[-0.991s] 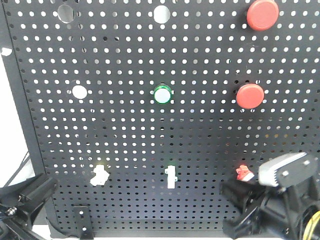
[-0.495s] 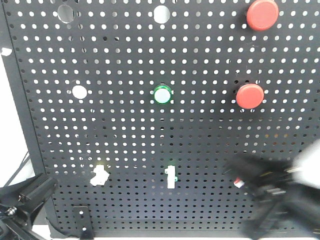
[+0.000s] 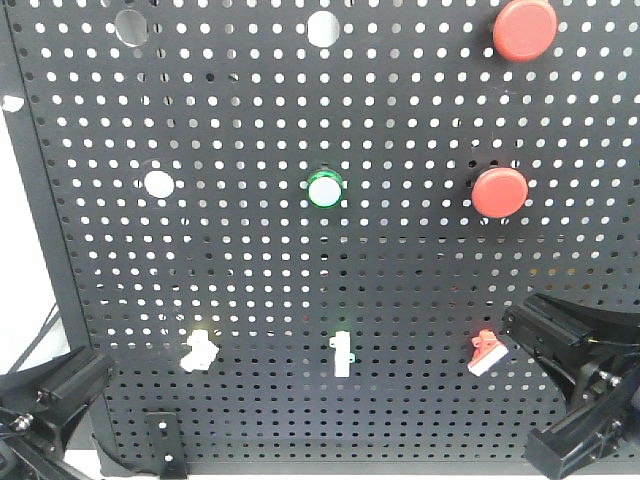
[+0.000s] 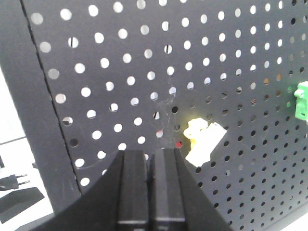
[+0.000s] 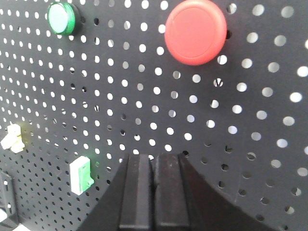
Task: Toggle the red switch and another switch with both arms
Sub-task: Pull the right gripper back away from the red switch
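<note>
On the black pegboard (image 3: 250,270), the red switch (image 3: 487,352) sits at the lower right, its white tip pointing down and left. My right gripper (image 3: 522,326) is just right of it, not touching, and is shut with nothing held (image 5: 154,161). In the right wrist view the red switch is hidden. The pale-yellow switch (image 3: 200,347) sits at the lower left. My left gripper (image 3: 90,372) is below and left of it. In the left wrist view that gripper (image 4: 151,159) is shut and empty, with the yellow switch (image 4: 204,141) up and to its right, apart from the tips.
A green-and-white upright toggle (image 3: 342,353) stands between the two switches. Two large red push buttons (image 3: 499,192) (image 3: 525,28) and a green round lamp (image 3: 325,188) are higher on the board. The board's left edge (image 4: 43,96) is close to the left gripper.
My right arm swept across the red switch and pulled back to the right, leaving it uncovered with its tip angled downward. The left arm has hardly moved.
</note>
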{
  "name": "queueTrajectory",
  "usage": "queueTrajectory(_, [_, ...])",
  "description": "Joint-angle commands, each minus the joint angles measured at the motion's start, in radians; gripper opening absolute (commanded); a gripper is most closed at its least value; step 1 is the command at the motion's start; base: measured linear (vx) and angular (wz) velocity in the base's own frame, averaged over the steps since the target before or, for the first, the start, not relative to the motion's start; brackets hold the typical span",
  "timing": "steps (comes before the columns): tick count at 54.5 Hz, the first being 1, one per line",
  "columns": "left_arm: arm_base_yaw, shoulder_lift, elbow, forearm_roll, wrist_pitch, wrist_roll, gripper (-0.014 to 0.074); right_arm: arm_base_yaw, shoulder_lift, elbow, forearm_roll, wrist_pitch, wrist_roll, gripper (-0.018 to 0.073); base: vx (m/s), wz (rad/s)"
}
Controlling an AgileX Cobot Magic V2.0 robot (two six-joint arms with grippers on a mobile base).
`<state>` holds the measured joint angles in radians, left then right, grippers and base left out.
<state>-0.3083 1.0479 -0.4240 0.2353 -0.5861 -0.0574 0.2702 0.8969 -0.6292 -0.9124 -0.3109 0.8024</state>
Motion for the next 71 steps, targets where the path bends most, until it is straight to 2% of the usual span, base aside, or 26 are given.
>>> queueTrajectory(1, [-0.003,-0.02,-0.027,-0.022,-0.085,-0.002,0.0003,-0.003,-0.012,-0.032,0.019,-0.042,-0.01,-0.0009,0.0,0.0])
queueTrajectory(14, [-0.003,-0.02,-0.019,-0.021,-0.083,-0.002,0.0002,-0.003,-0.012,-0.032,0.019,-0.041,-0.01,-0.0009,0.0,0.0])
queueTrajectory(18, [-0.003,-0.039,0.011,-0.05,-0.084,-0.002,0.0002,-0.003,-0.012,-0.032,0.019,-0.041,-0.01,-0.0009,0.0,0.0])
queueTrajectory(20, [-0.003,-0.071,0.039,-0.084,-0.078,0.003,0.0002,-0.003,-0.012,-0.032,0.019,-0.041,-0.01,-0.0009,0.0,0.0])
queueTrajectory(25, [-0.003,-0.202,0.148,-0.243,-0.07,0.057,0.0002,-0.003,-0.012,-0.032,0.019,-0.041,-0.01,-0.0009,0.0,0.0])
queueTrajectory(29, [0.016,-0.346,0.255,-0.378,-0.07,0.15,0.0002,-0.003,-0.012,-0.032,0.019,-0.041,-0.01,-0.0009,0.0,0.0])
queueTrajectory(33, [0.047,-0.505,0.355,-0.441,-0.056,0.241,0.0002,-0.003,-0.012,-0.032,0.019,-0.041,-0.01,-0.0009,0.0,0.0])
queueTrajectory(36, [0.079,-0.618,0.41,-0.441,-0.025,0.267,0.0002,-0.003,-0.012,-0.032,0.019,-0.041,-0.01,-0.0009,0.0,0.0])
queueTrajectory(40, [0.113,-0.743,0.474,-0.441,0.043,0.258,0.0002,-0.003,-0.012,-0.032,0.019,-0.041,-0.01,-0.0009,0.0,0.0])
queueTrajectory(42, [0.134,-0.799,0.47,-0.442,0.18,0.257,0.0002,-0.003,-0.012,-0.032,0.019,-0.041,-0.01,-0.0009,0.0,0.0])
queueTrajectory(46, [0.168,-0.889,0.464,-0.439,0.362,0.257,0.0002,-0.003,-0.012,-0.032,0.019,-0.041,-0.01,-0.0009,0.0,0.0])
queueTrajectory(54, [0.228,-1.081,0.47,-0.429,0.635,0.257,0.0002,-0.003,-0.012,-0.032,0.019,-0.041,-0.01,-0.0009,0.0,0.0])
queueTrajectory(58, [0.237,-1.073,0.47,-0.404,0.666,0.256,0.0002,-0.003,-0.009,-0.032,0.018,-0.041,-0.01,-0.0009,0.0,0.0])
queueTrajectory(71, [0.237,-1.077,0.47,-0.406,0.679,0.256,0.0002,-0.003,-0.009,-0.032,0.015,-0.042,-0.01,-0.0009,0.0,0.0])
